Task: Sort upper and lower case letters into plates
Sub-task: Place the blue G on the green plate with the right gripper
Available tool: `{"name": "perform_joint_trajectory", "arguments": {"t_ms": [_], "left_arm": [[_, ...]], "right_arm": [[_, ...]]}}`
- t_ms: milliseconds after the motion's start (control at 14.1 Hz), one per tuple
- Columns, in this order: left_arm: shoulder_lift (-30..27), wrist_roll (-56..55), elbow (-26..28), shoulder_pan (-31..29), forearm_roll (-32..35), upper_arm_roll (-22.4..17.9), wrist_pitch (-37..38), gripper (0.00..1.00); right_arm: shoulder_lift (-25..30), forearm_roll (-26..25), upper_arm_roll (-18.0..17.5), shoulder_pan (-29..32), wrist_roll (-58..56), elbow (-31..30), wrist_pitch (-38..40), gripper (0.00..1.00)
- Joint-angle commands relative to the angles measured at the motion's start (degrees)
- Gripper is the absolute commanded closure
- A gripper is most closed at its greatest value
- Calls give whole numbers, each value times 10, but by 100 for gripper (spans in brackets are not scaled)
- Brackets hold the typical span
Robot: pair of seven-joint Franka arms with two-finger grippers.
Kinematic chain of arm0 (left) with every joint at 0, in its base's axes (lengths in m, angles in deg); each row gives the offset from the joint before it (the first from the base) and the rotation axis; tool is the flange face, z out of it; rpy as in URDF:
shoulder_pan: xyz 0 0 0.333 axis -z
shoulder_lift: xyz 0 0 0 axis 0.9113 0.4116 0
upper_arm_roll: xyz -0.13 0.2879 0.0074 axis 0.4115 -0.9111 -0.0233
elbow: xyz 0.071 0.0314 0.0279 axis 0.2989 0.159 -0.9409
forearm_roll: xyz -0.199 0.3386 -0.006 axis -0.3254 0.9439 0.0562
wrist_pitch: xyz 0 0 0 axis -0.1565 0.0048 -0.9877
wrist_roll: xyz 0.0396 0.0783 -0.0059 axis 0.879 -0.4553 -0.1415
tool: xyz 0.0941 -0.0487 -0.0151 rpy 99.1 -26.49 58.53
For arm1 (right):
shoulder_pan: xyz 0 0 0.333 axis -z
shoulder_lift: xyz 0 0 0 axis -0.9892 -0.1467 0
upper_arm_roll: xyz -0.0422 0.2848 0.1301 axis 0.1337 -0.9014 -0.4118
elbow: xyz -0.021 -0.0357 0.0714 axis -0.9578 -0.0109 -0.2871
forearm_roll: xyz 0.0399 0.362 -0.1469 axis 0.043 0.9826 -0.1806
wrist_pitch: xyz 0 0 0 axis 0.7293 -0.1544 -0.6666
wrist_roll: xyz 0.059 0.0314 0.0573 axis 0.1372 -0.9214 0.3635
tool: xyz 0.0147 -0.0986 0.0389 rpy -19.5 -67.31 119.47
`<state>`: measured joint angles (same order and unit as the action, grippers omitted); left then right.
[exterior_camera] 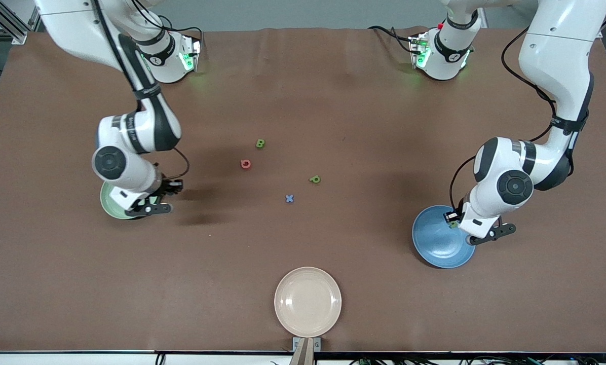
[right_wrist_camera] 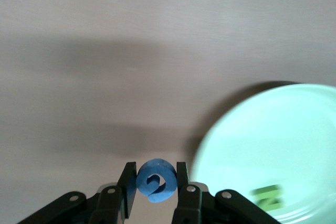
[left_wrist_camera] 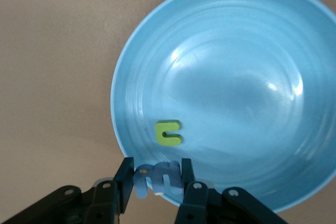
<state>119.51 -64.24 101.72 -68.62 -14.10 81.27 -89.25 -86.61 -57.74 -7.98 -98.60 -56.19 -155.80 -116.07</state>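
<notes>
Glossy smooth blue plate (left_wrist_camera: 252,40) and mint plate (right_wrist_camera: 294,145); matt brown table (exterior_camera: 303,91); matt black tool fingers (right_wrist_camera: 128,182).

A cream plate (exterior_camera: 307,302) lies empty on the brown worktop (exterior_camera: 394,132), at the edge nearest the front camera. It sits well apart from both pincers, about midway between them and nearer the camera than either.

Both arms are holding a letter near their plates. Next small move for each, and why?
Probably: release. The left gripper is shut on the blue m over the rim of the blue plate, where a green u already lies. The right gripper holds the blue G just off the mint plate, so it likely shifts over it first.
</notes>
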Motion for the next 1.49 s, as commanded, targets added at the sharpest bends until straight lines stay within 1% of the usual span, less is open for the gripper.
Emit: {"name": "perform_joint_trajectory", "arguments": {"t_ms": [0,212,283,354,424,495,566,637,778,849,990,1132,1273,1415], "left_arm": [[3,4,-3,-4,7,4,-12,99],[35,-5,-48,4,5,4,-12,97],[46,-8,-62,6,0,4,-12,89],[52,-13,-69,6,-3,5,-12,75],[54,-23,-69,6,-7,5,-12,51],[54,-35,-69,9,-8,6,-12,36],[51,-50,-69,13,-8,6,-12,3],[48,-69,-70,19,-8,10,-12,0],[47,-115,-77,21,-8,34,-10,0],[48,-148,-78,22,-8,49,-7,0],[48,-220,-77,27,-8,86,-5,0],[46,-301,-71,54,-7,110,6,0],[47,-399,-72,116,4,113,19,0],[55,-473,-74,170,8,112,13,0]], "right_arm": [[6,-7,-10,66,-93,-13,-18,74],[-6,-7,-10,96,-125,-13,-24,74],[-10,-6,-11,99,-124,-13,-24,73],[-16,-5,-11,99,-124,-14,-25,73],[-25,-4,-11,99,-124,-15,-31,72],[-30,-4,-11,99,-124,-15,-37,72],[-36,-3,-11,99,-124,-14,-38,71],[-38,-2,-11,99,-124,-14,-43,69],[-47,0,-11,99,-124,-14,-46,63],[-46,0,-11,98,-124,-14,-46,57],[-39,0,-11,97,-123,-14,-32,0],[-10,0,-11,95,-119,-7,17,0],[31,0,-13,83,-103,-7,61,0],[58,0,-14,51,-35,-10,92,0]]}}
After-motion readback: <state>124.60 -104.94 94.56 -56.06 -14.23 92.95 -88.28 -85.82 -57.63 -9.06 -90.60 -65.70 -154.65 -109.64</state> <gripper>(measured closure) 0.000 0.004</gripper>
